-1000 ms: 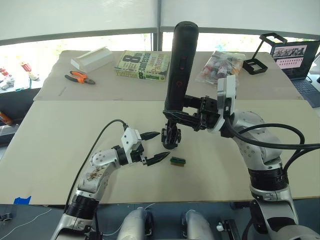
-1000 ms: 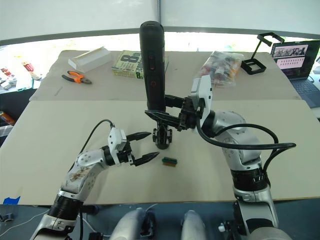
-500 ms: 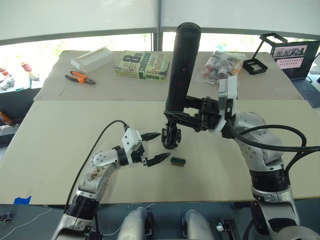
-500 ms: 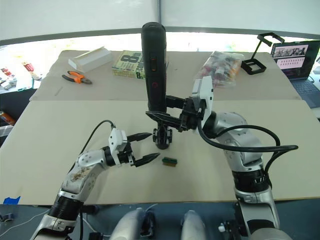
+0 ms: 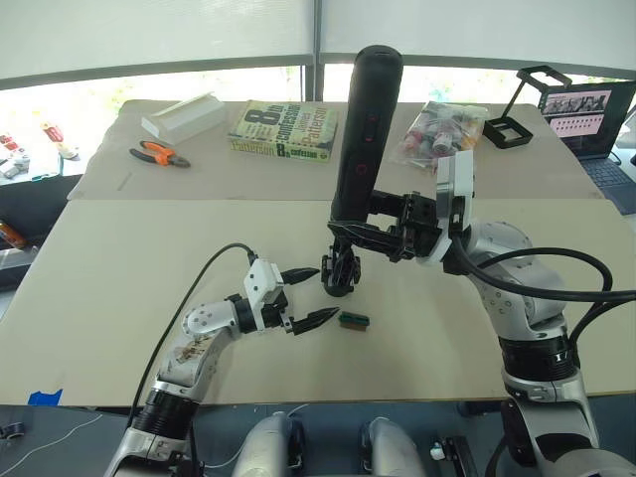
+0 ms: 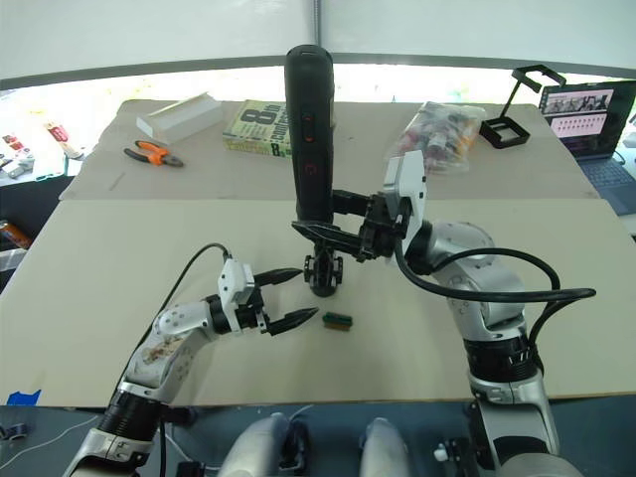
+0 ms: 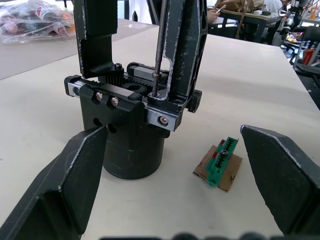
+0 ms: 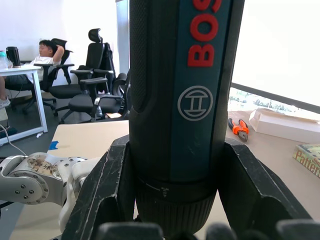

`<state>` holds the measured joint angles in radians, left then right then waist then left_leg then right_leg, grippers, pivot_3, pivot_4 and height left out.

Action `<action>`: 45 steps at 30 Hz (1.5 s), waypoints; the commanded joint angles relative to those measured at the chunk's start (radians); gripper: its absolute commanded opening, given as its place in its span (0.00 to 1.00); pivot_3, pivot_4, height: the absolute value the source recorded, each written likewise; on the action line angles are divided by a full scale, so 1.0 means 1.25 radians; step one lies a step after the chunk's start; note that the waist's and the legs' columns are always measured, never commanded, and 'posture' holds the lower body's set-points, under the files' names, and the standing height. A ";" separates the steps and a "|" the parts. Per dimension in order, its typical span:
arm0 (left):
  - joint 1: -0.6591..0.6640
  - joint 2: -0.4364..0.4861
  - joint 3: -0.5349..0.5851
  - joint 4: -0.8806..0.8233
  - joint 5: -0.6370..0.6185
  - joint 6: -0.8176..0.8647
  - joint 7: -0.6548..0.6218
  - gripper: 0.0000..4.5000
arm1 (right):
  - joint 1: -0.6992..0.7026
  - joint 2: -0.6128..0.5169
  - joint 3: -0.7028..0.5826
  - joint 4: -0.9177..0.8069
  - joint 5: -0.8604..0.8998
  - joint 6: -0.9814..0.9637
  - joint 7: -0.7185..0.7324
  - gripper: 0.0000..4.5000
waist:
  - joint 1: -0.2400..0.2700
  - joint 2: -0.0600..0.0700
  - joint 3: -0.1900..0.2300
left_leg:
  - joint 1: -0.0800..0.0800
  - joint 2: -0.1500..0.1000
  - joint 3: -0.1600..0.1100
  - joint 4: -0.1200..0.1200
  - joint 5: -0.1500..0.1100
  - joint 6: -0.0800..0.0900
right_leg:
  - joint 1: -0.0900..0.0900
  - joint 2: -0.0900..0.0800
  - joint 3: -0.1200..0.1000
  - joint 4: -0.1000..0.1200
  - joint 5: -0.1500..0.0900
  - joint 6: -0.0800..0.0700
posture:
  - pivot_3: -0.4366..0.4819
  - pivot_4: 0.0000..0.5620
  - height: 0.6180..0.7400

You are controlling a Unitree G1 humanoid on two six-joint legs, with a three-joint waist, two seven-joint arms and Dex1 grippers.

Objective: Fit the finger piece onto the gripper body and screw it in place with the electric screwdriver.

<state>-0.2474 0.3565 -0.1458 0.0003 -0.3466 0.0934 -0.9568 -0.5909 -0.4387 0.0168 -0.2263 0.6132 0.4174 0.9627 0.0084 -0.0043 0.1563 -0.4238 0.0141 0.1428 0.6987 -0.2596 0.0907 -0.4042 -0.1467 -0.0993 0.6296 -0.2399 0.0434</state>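
The gripper body [image 5: 338,274] stands on the beige table [image 5: 119,258], seen close in the left wrist view as a round base with a boxy top [image 7: 131,117]. The finger piece [image 7: 186,47] stands upright on it. My right gripper [image 5: 356,231] is shut on the electric screwdriver [image 5: 363,129], holding it nearly upright. Its thin bit [image 7: 158,45] comes down onto a screw beside the finger piece. My left gripper [image 5: 323,293] is open just left of the body, its fingers [image 7: 75,170] on either side and not touching.
A small green block [image 5: 353,319] lies right of my left gripper. At the back of the table are a white box [image 5: 182,115], orange pliers [image 5: 159,153], a book [image 5: 283,129], a plastic bag [image 5: 442,131], a black stand [image 5: 517,124] and a laptop [image 5: 586,114].
The screwdriver's top has leaned slightly to the right. My left gripper has moved down a little, still open.
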 commanded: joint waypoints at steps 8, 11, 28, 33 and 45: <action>0.003 -0.012 0.005 0.009 0.005 -0.035 -0.002 1.00 | -0.020 0.001 -0.020 -0.009 0.005 -0.029 0.008 0.42 | 0.000 0.000 0.000 | 0.000 0.000 0.000 0.000 0.000 0.000 | 0.000 0.000 0.000 0.000 0.000 0.000 | 0.48 0.27 1.00; 0.003 -0.011 0.008 0.019 0.006 -0.045 -0.002 1.00 | -0.025 0.006 -0.016 -0.001 0.000 -0.033 0.008 0.42 | 0.000 0.000 0.000 | 0.000 0.000 0.000 0.000 0.000 0.000 | 0.000 0.000 0.000 0.000 0.000 0.000 | 0.48 0.27 1.00; -0.053 -0.036 -0.014 0.111 0.075 -0.095 0.031 1.00 | -0.040 0.027 -0.011 0.017 -0.020 -0.042 0.010 0.42 | 0.001 0.000 0.000 | 0.000 0.000 0.000 0.000 0.000 0.000 | 0.000 0.000 0.000 0.000 0.000 0.000 | 0.48 0.27 1.00; -0.097 -0.068 -0.028 0.156 0.109 -0.099 0.060 1.00 | -0.042 0.031 -0.013 0.013 -0.023 -0.041 0.011 0.42 | 0.001 0.000 0.000 | 0.000 0.000 0.000 0.000 0.000 0.000 | 0.000 0.000 0.000 0.000 0.000 0.000 | 0.48 0.27 1.00; -0.148 -0.098 -0.036 0.217 0.150 -0.100 0.085 1.00 | -0.038 0.034 -0.015 0.004 -0.025 -0.041 0.005 0.42 | 0.000 0.000 0.000 | 0.000 0.000 0.000 0.000 0.000 0.000 | 0.000 0.000 0.000 0.000 0.000 0.000 | 0.48 0.27 1.00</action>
<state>-0.4192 0.2391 -0.1934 0.2785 -0.1589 -0.0163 -0.8588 -0.6137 -0.4002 0.0243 -0.1785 0.5721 0.4117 0.9787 0.0081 -0.0044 0.1563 -0.4239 0.0140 0.1427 0.6989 -0.2596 0.0908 -0.4042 -0.1467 -0.0997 0.6298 -0.2399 0.0434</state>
